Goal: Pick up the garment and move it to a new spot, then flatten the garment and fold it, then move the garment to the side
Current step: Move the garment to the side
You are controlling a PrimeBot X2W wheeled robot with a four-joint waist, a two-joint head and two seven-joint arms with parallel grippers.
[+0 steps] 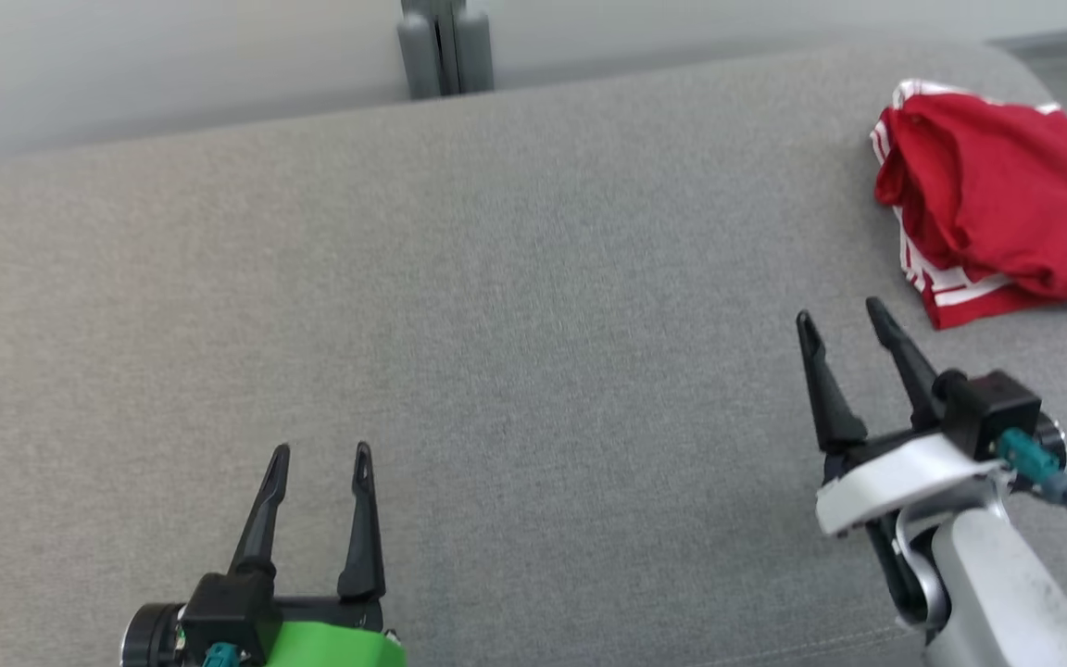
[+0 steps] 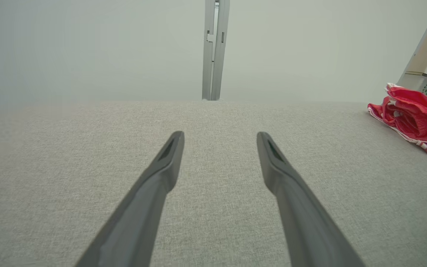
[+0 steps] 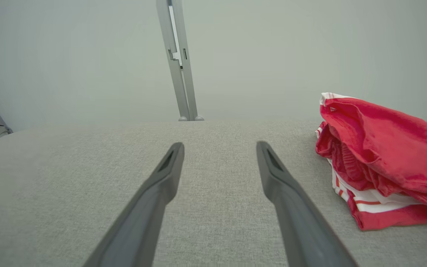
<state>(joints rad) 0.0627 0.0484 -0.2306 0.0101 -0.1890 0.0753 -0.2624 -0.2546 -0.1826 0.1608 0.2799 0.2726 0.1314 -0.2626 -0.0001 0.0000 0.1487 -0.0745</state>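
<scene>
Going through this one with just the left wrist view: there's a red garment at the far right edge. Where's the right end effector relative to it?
Observer: In the head view the right end effector sits just short of the red garment, apart from it, fingers aimed near its striped corner.
Operator: Holding anything?
Observer: No, its jaws stand open over the bare grey fabric surface.
Operator: Garment's shape?
Observer: The right wrist view shows rumpled red layers stacked on a red-and-white striped band.
</scene>
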